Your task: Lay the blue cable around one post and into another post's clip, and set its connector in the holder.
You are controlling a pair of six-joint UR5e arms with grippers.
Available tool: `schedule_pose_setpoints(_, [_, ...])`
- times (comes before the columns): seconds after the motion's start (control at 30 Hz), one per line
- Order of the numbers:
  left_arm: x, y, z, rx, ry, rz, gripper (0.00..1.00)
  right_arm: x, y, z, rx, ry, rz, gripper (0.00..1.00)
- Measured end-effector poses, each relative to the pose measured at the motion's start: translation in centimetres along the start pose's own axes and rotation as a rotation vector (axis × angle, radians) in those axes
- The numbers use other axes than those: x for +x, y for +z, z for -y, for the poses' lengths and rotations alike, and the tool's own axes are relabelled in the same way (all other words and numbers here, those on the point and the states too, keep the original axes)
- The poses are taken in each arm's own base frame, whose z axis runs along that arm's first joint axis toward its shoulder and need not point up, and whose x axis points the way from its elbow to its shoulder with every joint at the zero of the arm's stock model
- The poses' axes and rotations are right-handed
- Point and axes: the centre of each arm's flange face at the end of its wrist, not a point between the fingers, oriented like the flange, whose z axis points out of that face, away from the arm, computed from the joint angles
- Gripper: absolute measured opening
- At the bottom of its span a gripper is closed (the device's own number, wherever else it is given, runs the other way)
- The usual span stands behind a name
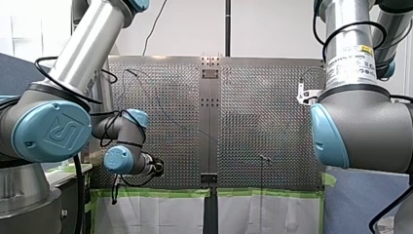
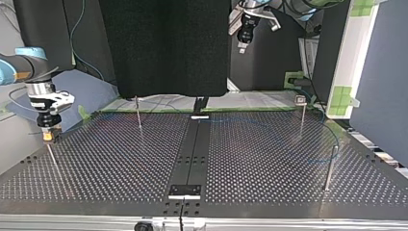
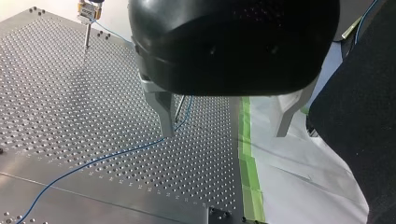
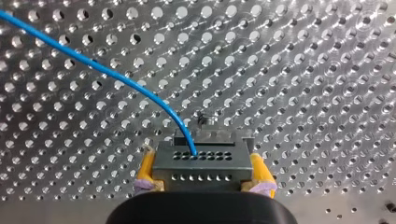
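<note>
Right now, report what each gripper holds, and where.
My right gripper clamps the blue cable's grey metal connector block by its sides; my left gripper holds nothing.

Two arms are counted in the front view, my left arm (image 1: 83, 58) and my right arm (image 1: 350, 63). Two sets of jaws are logged, one per arm: two metal fingers (image 3: 163, 114) on the left, two yellow pads (image 4: 146, 170) on the right. One connector (image 4: 201, 161) is counted, and one blue cable (image 4: 116, 77). Over in the top view, four posts are picked out: one post (image 2: 138, 115) back left, one post (image 2: 302, 120) back right, one post (image 2: 330, 166) near right, one post (image 2: 52, 159) far left. One worktop (image 2: 110, 159) is noted, made up of two perforated plates and one dark centre strip (image 2: 192, 154).
</note>
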Motion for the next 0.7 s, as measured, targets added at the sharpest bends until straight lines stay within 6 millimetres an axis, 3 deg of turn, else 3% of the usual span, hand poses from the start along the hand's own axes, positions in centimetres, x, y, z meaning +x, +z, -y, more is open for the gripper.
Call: schedule_pose_setpoints(0.7, [0.04, -0.04, -0.01, 0.0, 0.003, -0.004, 1.0, 0.44, 0.54, -0.02, -0.008, 0.053, -0.047, 0.0])
